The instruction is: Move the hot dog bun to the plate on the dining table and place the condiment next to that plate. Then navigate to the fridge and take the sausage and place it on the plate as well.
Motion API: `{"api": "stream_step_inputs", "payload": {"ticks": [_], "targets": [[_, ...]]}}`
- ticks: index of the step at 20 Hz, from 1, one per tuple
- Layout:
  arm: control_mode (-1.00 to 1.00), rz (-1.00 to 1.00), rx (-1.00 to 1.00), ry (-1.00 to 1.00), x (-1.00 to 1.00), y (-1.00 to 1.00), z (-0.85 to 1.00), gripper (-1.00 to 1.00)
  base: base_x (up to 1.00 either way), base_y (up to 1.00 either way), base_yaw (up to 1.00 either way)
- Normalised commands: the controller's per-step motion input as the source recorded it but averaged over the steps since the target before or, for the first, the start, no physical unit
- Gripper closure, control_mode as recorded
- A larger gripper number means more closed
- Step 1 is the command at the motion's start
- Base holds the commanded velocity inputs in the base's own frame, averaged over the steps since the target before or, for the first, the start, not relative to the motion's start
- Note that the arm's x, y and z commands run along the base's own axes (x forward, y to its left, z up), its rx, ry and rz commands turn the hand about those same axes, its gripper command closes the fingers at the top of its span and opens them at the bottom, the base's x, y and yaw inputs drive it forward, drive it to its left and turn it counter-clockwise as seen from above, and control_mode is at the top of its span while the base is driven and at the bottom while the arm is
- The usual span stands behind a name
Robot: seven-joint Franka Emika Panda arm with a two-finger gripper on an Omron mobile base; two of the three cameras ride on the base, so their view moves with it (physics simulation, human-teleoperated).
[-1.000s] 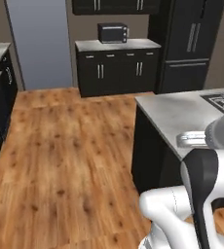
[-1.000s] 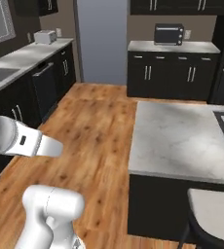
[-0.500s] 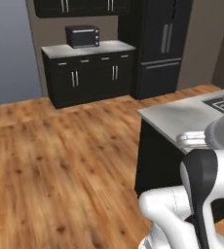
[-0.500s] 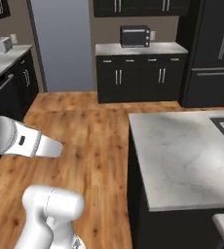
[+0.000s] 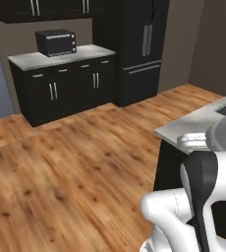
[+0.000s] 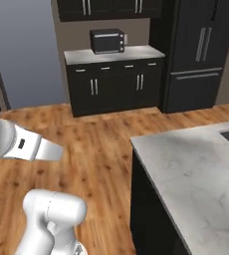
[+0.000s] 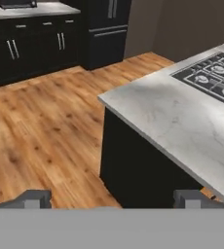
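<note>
Since the earlier frames the whole scene has slid leftward in both base views: the base has turned, not the furniture. The fridge, then near the right edge of the left base view, now stands right of centre there, and the grey wall panel has dropped almost out at the left edge.

Fridge: tall, black, doors shut, slim grey vertical handles side by side on the upper doors. It stands against the far wall, touching the right end of a low black cabinet run with a pale counter top. A dark microwave sits on that counter, toward its left end.

Gripper: two dark finger tips show at the bottom of the hand view, set wide apart, nothing between them; jaws open and empty.

Relative position: the fridge lies well apart from the gripper, across a stretch of wood floor, at the top centre of the hand view. Just ahead of the gripper and to its right is the near corner of a marble-topped island with dark sides; a black cooktop is set in its far right part.

No bun, bottle, plate or sausage can be made out.
</note>
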Motion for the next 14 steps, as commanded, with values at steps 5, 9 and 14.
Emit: {"api": "stream_step_inputs", "payload": {"ticks": [5, 9, 14], "targets": [[1.0, 0.0, 0.0, 0.0, 0.0, 0.0, 0.0, -1.0, 0.86, 0.66, -0.35], [1.0, 0.0, 0.0, 0.0, 0.0, 0.0, 0.0, -1.0, 0.92, 0.63, -0.34], [1.0, 0.0, 0.0, 0.0, 0.0, 0.0, 0.0, -1.0, 0.96, 0.63, -0.34]]}}
